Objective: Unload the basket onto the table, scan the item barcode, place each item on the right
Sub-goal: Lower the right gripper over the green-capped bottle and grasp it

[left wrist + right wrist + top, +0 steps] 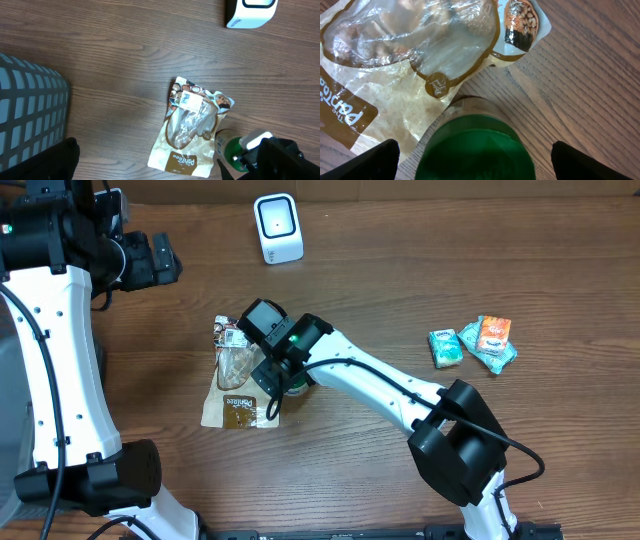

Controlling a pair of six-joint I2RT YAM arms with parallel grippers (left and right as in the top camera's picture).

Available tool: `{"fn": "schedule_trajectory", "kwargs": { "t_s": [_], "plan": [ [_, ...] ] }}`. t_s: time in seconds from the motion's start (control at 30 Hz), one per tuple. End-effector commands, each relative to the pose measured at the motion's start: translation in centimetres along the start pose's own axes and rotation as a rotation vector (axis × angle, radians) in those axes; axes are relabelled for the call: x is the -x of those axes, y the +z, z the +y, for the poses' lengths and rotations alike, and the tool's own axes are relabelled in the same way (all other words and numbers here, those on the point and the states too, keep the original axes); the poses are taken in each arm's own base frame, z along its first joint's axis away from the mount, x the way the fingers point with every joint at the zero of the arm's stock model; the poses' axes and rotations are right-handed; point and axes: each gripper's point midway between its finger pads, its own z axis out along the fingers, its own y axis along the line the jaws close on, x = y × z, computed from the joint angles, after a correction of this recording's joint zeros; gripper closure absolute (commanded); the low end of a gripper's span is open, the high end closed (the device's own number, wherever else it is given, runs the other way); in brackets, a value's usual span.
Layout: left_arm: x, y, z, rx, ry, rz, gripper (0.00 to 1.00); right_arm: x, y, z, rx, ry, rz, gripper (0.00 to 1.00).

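A jar with a green lid [475, 150] stands on the wooden table, touching the lower right edge of a tan and clear snack bag [395, 60]. My right gripper [475, 162] hangs open straight above the jar, one finger [372, 160] on each side of the lid, neither touching it. From overhead, the right gripper [275, 375] hides most of the jar [295, 388], and the bag [238, 385] lies to its left. The white barcode scanner [278, 227] stands at the back. My left gripper [165, 260] is open and empty at the back left, high above the table.
Small snack packets, a green one [445, 348] and an orange one [493, 335], lie at the right. A grey gridded basket [25, 110] sits at the left edge. The left wrist view also shows the scanner [250, 12], the bag [192, 127] and the jar [231, 149].
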Motion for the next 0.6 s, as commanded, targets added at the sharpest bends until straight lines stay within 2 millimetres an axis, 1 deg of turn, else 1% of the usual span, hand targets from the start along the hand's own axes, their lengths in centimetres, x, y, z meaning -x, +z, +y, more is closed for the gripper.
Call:
{"fn": "schedule_trajectory", "kwargs": {
  "t_s": [0.0,0.2,0.4,0.57],
  "plan": [
    [-0.02,0.29,-0.05,-0.003,0.011,0.007,0.00,-0.40,0.84,-0.16,-0.012,-0.007,0.017,0.06],
    [-0.02,0.29,-0.05,-0.003,0.011,0.007,0.01,-0.45,0.93,-0.15,-0.011,-0.007,0.020,0.11],
    [-0.02,0.29,-0.05,-0.003,0.011,0.007,0.00,-0.64,1.00,-0.17,-0.012,0.007,0.028,0.24],
    [-0.02,0.29,-0.05,-0.003,0.011,0.007,0.01,-0.73,0.99,-0.18,-0.012,0.017,0.032,0.27]
  ]
}}
